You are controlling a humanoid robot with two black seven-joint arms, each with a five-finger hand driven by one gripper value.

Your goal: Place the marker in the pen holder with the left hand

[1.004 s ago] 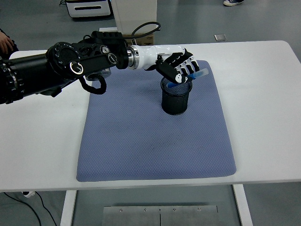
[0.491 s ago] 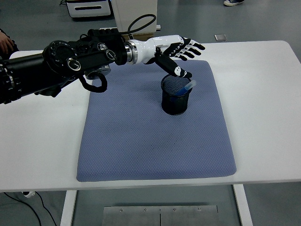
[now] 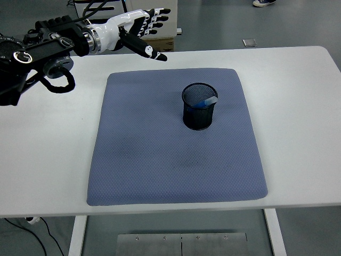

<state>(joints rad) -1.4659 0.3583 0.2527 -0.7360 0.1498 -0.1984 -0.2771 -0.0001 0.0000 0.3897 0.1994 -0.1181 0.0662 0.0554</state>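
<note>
Coming in from the left edge, over the table's [image 3: 48, 160] far left corner: black left arm [image 3: 37, 53], raised well above the surface. At its end, the white-and-black left hand [image 3: 136, 29], fingers [image 3: 154, 16] spread wide and holding nothing, thumb pointing down toward the far edge of the table. Well apart from the holder, up and to the left of it.

Below and to the right of the hand: blue-grey mat [image 3: 160, 160], spread over the middle of the table, its far edge close to the table's far edge, its near edge close to the near edge. Bare across most of its surface.

Toward the mat's far right part: black mesh pen holder [image 3: 200, 114], upright. Inside it, the marker [image 3: 205, 101], blue with a pale end, leaning against the holder's right rim, the pale end just at the rim. Nothing over the holder's mouth, nothing beside it on the mat.

Right of the mat: plain white table out to the right edge.

Beyond the far edge, on the grey floor: white cabinet [image 3: 152, 13] behind the hand, a cardboard box [image 3: 162, 44] at its foot, a small square floor plate [image 3: 249, 42], a shoe [image 3: 264, 2] at the picture's top right. Under the near edge, a metal base plate [image 3: 181, 244] and table legs.
</note>
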